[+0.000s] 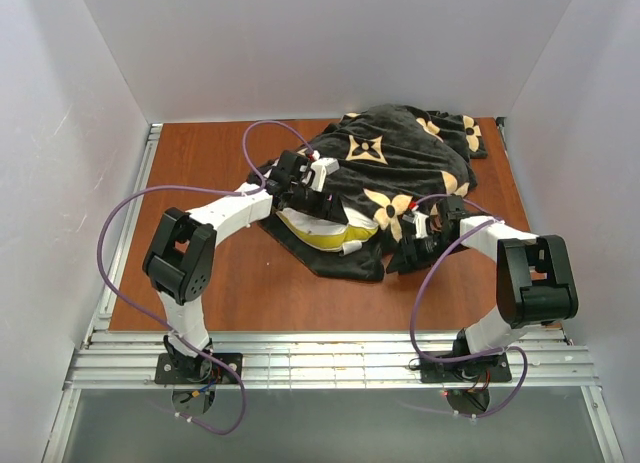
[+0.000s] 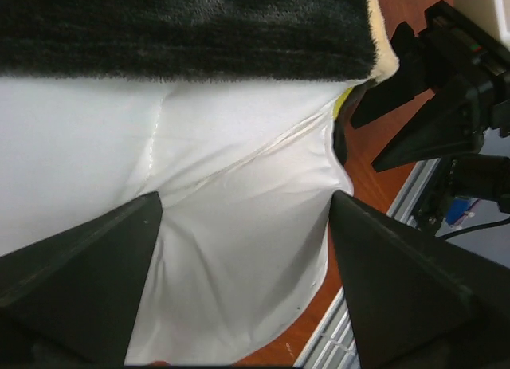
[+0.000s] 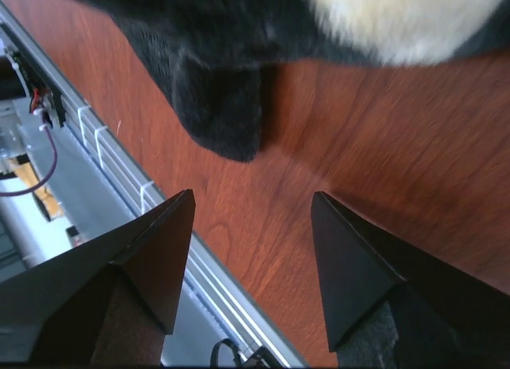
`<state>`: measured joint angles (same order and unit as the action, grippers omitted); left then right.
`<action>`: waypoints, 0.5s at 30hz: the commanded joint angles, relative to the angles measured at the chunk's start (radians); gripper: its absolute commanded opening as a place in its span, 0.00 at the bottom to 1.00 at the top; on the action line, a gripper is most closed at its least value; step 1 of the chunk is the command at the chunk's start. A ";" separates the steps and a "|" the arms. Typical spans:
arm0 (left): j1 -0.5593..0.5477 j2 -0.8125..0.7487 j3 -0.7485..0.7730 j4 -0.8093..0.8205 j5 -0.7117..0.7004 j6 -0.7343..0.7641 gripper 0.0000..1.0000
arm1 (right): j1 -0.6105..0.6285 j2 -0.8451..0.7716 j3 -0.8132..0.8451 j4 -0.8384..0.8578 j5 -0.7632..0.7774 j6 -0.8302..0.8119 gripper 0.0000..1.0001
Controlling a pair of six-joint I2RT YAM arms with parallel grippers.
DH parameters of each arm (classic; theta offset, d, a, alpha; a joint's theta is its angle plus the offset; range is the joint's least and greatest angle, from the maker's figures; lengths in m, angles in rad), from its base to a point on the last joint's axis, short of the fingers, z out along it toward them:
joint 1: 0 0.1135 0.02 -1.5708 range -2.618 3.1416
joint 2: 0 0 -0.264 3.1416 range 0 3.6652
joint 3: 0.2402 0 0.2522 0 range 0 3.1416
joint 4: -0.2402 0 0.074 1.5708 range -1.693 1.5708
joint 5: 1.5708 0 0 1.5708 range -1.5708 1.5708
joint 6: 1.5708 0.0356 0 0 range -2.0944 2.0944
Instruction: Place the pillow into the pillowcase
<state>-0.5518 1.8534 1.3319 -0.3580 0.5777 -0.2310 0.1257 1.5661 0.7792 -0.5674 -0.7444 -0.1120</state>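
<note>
Bright, even overhead lighting casts soft shadows on the reddish-brown wooden surface (image 1: 260, 293). The black plush flower-printed pillowcase (image 3: 215, 114) is blurred in the right wrist view. The white quilted pillow (image 2: 239, 225) appears slightly overexposed.

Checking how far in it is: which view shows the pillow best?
Top external: the pillow shows white and yellow under the pillowcase edge. Left wrist shows only close-up white fabric; right wrist, no clear pillow.
</note>
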 commanded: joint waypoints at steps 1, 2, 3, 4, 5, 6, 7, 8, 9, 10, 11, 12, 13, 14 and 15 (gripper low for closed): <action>-0.002 -0.055 0.033 -0.128 -0.038 0.195 0.84 | 0.002 -0.029 -0.034 0.033 -0.044 0.026 0.58; -0.014 -0.065 0.027 -0.131 -0.044 0.226 0.85 | 0.002 -0.025 -0.044 0.053 -0.050 0.035 0.60; -0.023 -0.072 0.024 -0.147 -0.055 0.273 0.86 | 0.002 -0.021 -0.052 0.075 -0.058 0.047 0.64; -0.034 -0.091 0.012 -0.151 -0.064 0.294 0.86 | 0.002 -0.014 -0.061 0.095 -0.062 0.060 0.65; -0.052 -0.101 0.000 -0.150 -0.100 0.305 0.87 | 0.003 0.000 -0.063 0.142 -0.065 0.089 0.66; -0.059 -0.111 -0.013 -0.150 -0.111 0.324 0.87 | 0.003 0.005 -0.064 0.168 -0.072 0.104 0.76; -0.065 -0.126 -0.034 -0.148 -0.122 0.329 0.87 | 0.003 0.005 -0.083 0.208 -0.072 0.135 0.81; -0.068 -0.132 -0.043 -0.144 -0.142 0.331 0.87 | 0.009 -0.004 -0.096 0.292 -0.070 0.196 0.82; -0.069 -0.138 -0.051 -0.139 -0.148 0.337 0.87 | 0.017 -0.012 -0.115 0.343 -0.050 0.222 0.87; -0.069 -0.143 -0.057 -0.137 -0.153 0.340 0.88 | 0.029 -0.018 -0.145 0.384 -0.024 0.251 0.87; -0.069 -0.145 -0.060 -0.134 -0.168 0.341 0.88 | 0.057 -0.021 -0.159 0.423 -0.001 0.291 0.88; -0.072 -0.145 -0.065 -0.131 -0.174 0.343 0.88 | 0.071 -0.017 -0.169 0.493 0.010 0.313 0.88; -0.076 -0.148 -0.066 -0.128 -0.180 0.352 0.88 | 0.087 -0.009 -0.173 0.523 0.026 0.337 0.88; -0.077 -0.148 -0.074 -0.124 -0.191 0.354 0.88 | 0.116 0.011 -0.181 0.556 0.040 0.359 0.87; -0.079 -0.148 -0.077 -0.121 -0.191 0.358 0.88 | 0.132 0.024 -0.179 0.598 0.078 0.386 0.86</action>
<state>-0.6273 1.7679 1.2793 -0.4664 0.4423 0.0826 0.2031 1.5414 0.6373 -0.1608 -0.8215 0.1715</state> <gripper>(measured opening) 0.880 0.870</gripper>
